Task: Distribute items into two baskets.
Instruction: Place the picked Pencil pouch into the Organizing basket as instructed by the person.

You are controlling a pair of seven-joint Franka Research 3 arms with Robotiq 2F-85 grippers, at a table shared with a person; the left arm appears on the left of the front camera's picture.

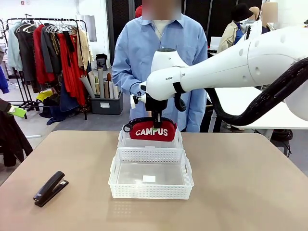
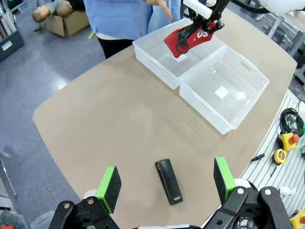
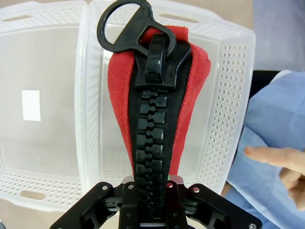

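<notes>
Left gripper (image 2: 167, 174) first: I see its two green pads (image 2: 110, 188) spread wide with nothing between them, hovering high above the near-left corner of the table (image 1: 240, 192). Down on the tabletop, framed between those pads in the left wrist view, lies the black stapler (image 1: 50, 188) (image 2: 169, 182), well apart from the gripper. It rests flat beside the table's left edge. Its long axis runs diagonally from the near-left corner toward the baskets.

Further in, at the middle of the table, stands the larger basket (image 1: 149, 191) (image 2: 205, 112) (image 3: 43, 19). On its floor I see a small white label (image 1: 149, 178) (image 2: 221, 92) (image 3: 31, 105). Its far wall touches the smaller basket (image 1: 124, 142) (image 2: 157, 67) (image 3: 228, 95), which sits just behind it toward the far edge.

Over that smaller basket my right gripper (image 1: 156, 118) (image 2: 207, 21) (image 3: 152, 183) is clamped on the red pouch (image 1: 152, 131) (image 2: 188, 37) (image 3: 124, 95). It grips the pouch by the zipped top, so the pouch hangs below the fingers. The pouch's long axis runs side to side, parallel to the far edge, with the white CAMPUS lettering upright and facing my side. Its black ring pull (image 1: 127, 128) (image 3: 125, 21) points to the robot's left. The pouch's lower edge looks about level with the rim, and I cannot tell whether it touches the basket floor.

At the far edge stands a person (image 1: 144, 48) in a blue shirt. One hand (image 3: 281, 164) shows just beyond the smaller basket in the right wrist view.
</notes>
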